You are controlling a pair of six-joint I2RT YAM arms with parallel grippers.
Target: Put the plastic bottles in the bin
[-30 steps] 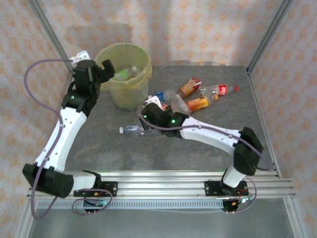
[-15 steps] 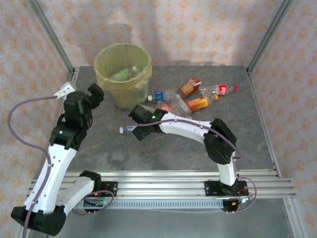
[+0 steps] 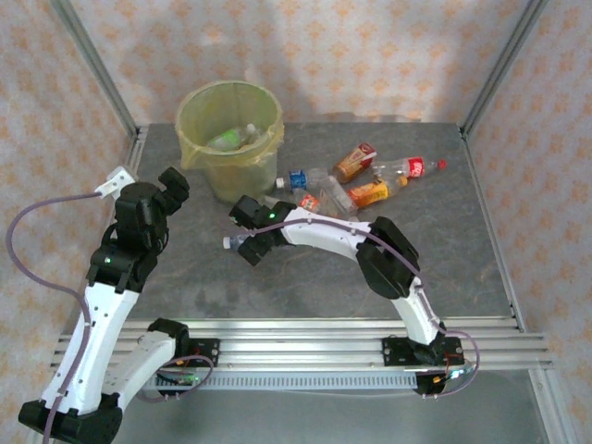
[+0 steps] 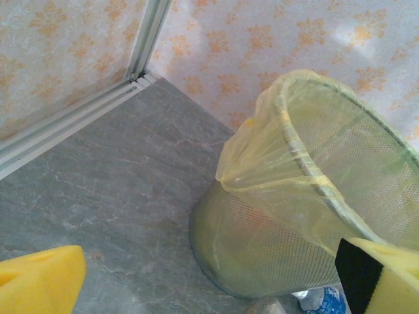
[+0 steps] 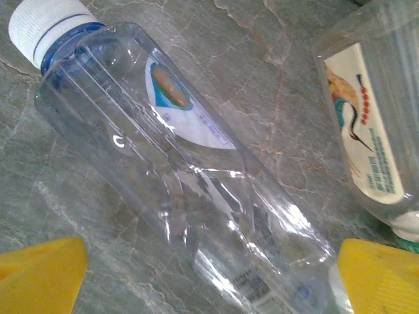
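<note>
Grey stone-look tabletop (image 3: 305,277) lies bare across its near half, up to the aluminium rail (image 3: 305,331) in front and the frame post on the right. The left gripper (image 3: 174,182) hangs near the left edge, beside the round mesh bin lined with a yellow-green bag (image 3: 231,180), fingers spread wide and holding nothing. The right gripper (image 3: 252,245) sits low mid-table, its yellow pads wide apart on either side of a clear white-capped plastic bottle (image 5: 190,176) lying flat, unclamped. Inside the bin rests a clear bottle with a green label (image 3: 231,139). A scatter of orange-, red- and blue-labelled bottles (image 3: 370,180) lies right of the bin.
</note>
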